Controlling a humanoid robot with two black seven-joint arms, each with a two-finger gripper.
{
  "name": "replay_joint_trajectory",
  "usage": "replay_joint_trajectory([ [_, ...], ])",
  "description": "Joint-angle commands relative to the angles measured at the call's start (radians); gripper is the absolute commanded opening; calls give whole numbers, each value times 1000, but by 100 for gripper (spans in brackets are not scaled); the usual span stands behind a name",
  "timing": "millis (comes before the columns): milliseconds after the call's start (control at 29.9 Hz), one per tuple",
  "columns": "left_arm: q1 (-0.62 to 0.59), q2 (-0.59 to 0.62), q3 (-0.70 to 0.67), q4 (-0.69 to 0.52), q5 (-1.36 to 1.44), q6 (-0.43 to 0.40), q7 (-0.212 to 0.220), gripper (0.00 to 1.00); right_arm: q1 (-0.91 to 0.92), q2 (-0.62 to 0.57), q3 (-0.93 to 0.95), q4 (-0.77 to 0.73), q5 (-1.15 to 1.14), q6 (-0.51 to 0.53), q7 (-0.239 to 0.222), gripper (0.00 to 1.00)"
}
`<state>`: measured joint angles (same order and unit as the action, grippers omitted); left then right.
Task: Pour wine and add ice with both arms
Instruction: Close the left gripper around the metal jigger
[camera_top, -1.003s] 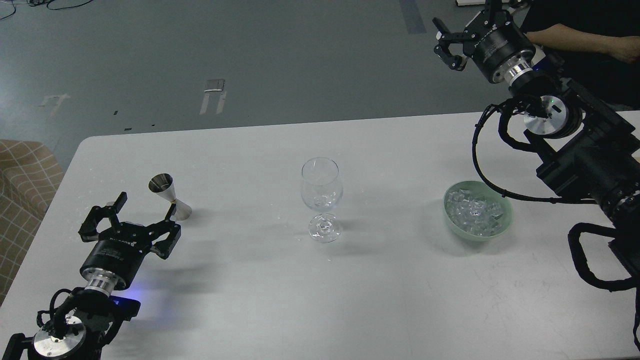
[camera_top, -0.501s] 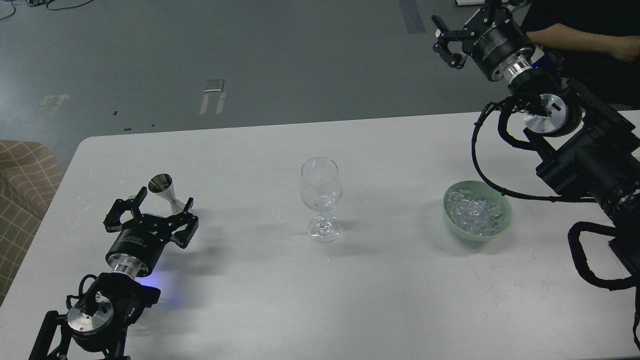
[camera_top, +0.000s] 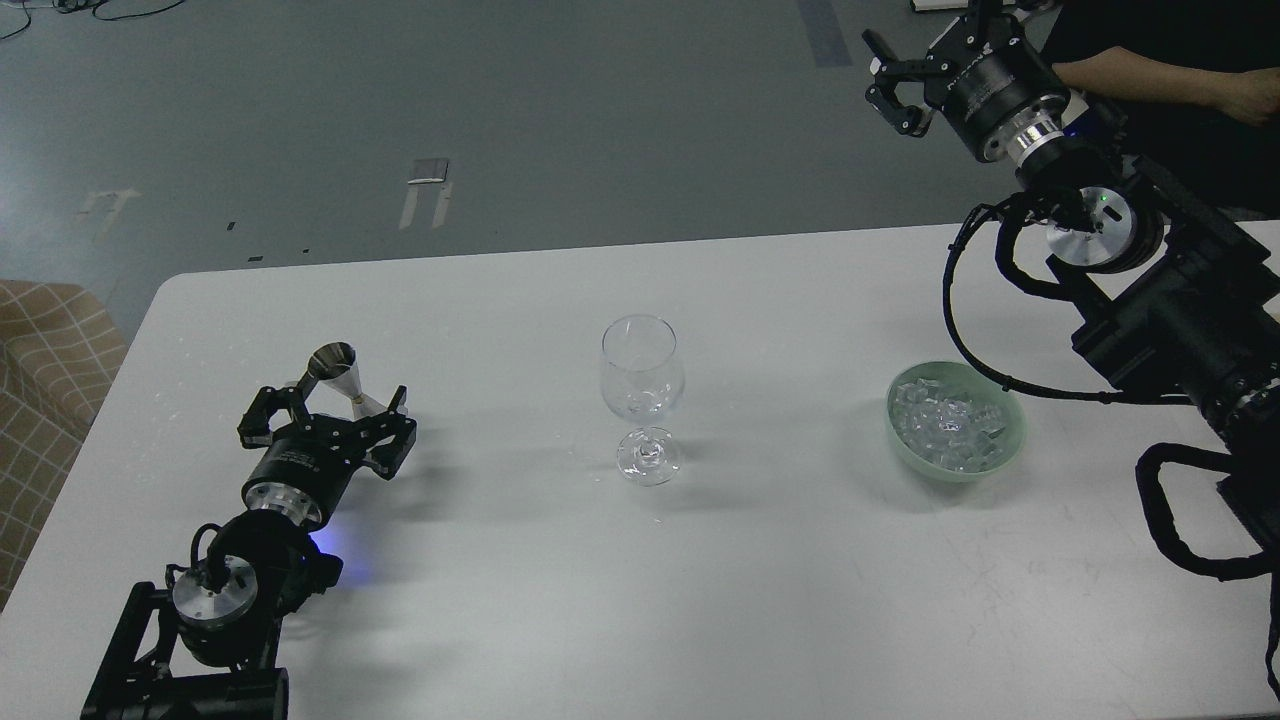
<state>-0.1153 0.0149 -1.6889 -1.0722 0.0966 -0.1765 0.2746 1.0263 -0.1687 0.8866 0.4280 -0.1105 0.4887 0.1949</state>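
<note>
A clear, empty wine glass stands upright at the table's middle. A steel jigger stands at the left. My left gripper is open, low over the table, with its fingers on either side of the jigger's lower half; I cannot tell whether they touch it. A pale green bowl at the right holds several clear ice chunks. My right gripper is open and empty, raised high beyond the table's far edge, well above and behind the bowl.
The white table ends at a rounded far-left corner. A checked beige seat stands off its left side. A person's bare arm lies at the top right behind my right arm.
My left gripper has moved forward and to the right, from short of the jigger to having its fingers on either side of it. The right gripper held still.
</note>
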Motion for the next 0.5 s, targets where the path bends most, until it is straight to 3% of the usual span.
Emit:
replay_joint_trajectory([
  [0,-32,0,-2,29,2,0,-2,95,0,0,0,0,0,0,0,100],
  [100,-53,0,0,60,2,0,-17,93,0,0,2,0,0,0,0,100],
  [468,-73,-1,3,92,17,-3,-46,54,0,-2,2,0,0,0,0,100],
])
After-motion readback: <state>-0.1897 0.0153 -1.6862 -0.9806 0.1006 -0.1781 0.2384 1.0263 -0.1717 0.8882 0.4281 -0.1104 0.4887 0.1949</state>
